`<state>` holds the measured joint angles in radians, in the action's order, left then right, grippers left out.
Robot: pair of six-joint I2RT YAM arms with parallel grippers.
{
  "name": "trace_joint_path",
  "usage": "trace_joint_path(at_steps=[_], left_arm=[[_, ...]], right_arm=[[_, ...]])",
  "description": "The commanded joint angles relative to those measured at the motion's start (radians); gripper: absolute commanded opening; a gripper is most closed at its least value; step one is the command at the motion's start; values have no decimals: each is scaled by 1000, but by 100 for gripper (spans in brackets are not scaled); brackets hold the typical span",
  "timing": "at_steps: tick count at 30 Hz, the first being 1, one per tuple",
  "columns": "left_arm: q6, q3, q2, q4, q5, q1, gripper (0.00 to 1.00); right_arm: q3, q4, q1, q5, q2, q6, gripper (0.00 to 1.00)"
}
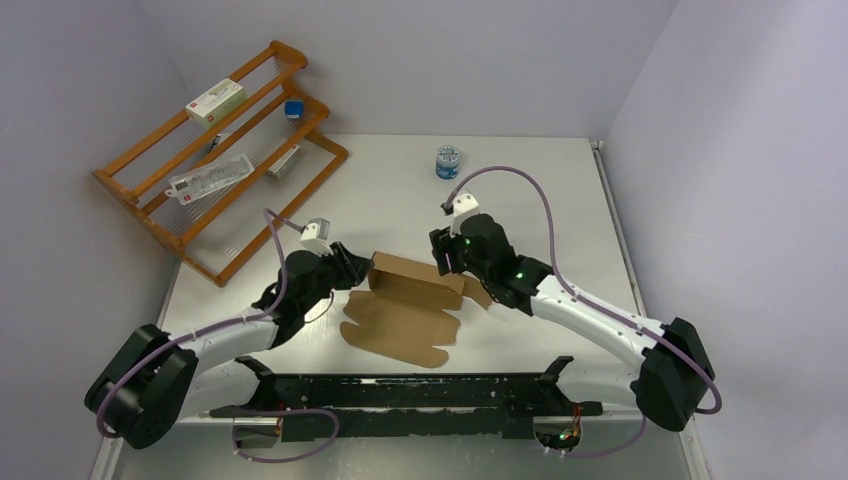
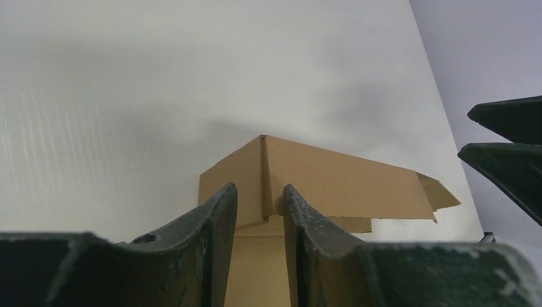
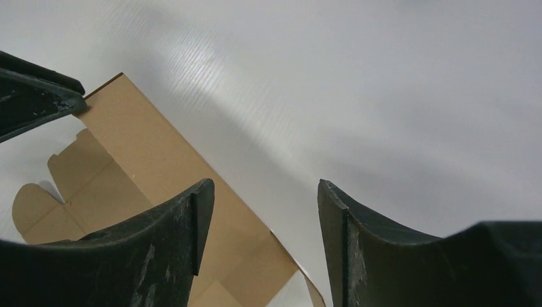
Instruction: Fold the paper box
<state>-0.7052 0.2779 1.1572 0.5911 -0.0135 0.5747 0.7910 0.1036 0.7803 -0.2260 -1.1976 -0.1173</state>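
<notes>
Paper box (image 1: pixel 405 325) at mid-tabletop (image 1: pixel 520 190), one long wall raised, tabbed panel lying flat toward me. Left claw (image 2: pixel 259 189) is narrowed about the wall's left corner; I cannot tell whether it grips. Right claw (image 3: pixel 265 185) is released at the right end. I judge the cardboard light, stiff and springy at creases: hold flap edges near folds.

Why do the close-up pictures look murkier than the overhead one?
Top external: even light, faint shadow by the paper box. Left wrist: the dark left claw fills the bottom, broad shadow on the table. Right wrist: a glare streak crosses the table.
</notes>
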Motion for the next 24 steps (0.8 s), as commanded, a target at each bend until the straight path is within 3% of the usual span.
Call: trace_joint_path(at_steps=[1,10,16,24], left_arm=[[-23,-6,-60,-62,16,-7,39],[-14,1,-78,-81,16,-7,45],[59,81,-105,-186,-10,-7,62],[93,133,0,-191,64,-7,65]], right_arm=[[12,100,-2,-40,65,-59,64],[-82,112,-2,68,126,-291,66],[-146,44,-2,41,129,-413,70],[-186,-23,-2,73,110,-482,69]])
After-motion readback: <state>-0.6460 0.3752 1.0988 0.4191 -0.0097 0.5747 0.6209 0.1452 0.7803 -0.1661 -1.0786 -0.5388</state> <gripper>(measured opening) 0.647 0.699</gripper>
